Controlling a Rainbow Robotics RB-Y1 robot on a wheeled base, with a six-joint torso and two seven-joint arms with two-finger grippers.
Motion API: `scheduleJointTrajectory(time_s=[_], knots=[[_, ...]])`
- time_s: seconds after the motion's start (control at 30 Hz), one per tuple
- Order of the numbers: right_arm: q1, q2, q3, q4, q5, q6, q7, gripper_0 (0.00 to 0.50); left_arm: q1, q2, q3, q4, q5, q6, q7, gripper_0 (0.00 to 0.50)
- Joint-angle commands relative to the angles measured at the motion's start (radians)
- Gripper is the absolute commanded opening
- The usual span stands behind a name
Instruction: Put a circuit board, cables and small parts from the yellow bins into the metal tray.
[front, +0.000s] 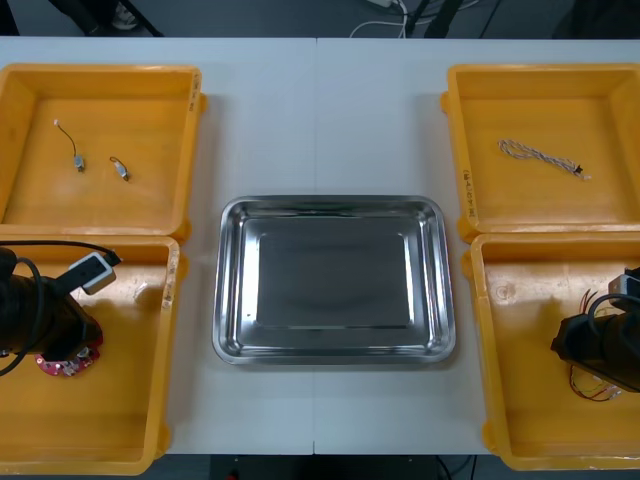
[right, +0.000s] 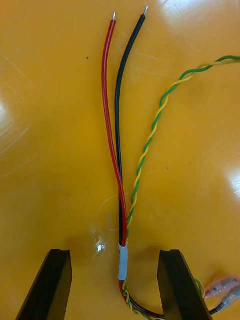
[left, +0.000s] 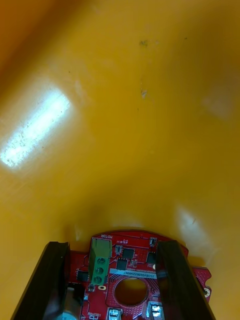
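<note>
Circuit board (front: 62, 362), round and red, lay in the near yellow bin (front: 130, 410) on the left of the metal tray (front: 330, 290), with the left gripper (front: 62, 342) low over it. On the tray's right, the right gripper (front: 598, 358) hung in the other near bin (front: 520, 410) above a red and yellow cable (front: 590, 385). The tray held nothing.

From the right wrist, the right gripper (right: 115, 285) stood wide, clear of the cable (right: 120, 165) on both sides. A taped band (right: 123, 260) bound the red, black and twisted strands between the fingers. The cable looked light and limp. That band seemed the best hold, since there the strands could not splay.

From the left wrist, the left gripper (left: 112, 285) also stood wide, and the board (left: 131, 267) reached past the right finger only. Contact could not be told. The board looked light, stiff and thin, its face crowded with fragile components, so a hold across its rim seemed safest.
</note>
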Motion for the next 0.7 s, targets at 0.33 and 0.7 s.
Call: scheduleJointTrajectory(time_s=[0.33, 0.7], knots=[[-0.013, 0.025, 0.008, 0.018, 0.010, -0.015, -0.016, 0.500, 0.022, 0.052, -0.011, -0.003, 0.010, -0.012, -0.149, 0.000], [-0.011, 0.039, 0.010, 0.020, 0.012, -0.015, -0.014, 0.500, -0.004, 0.058, 0.043, -0.042, 0.041, 0.057, -0.145, 0.000]])
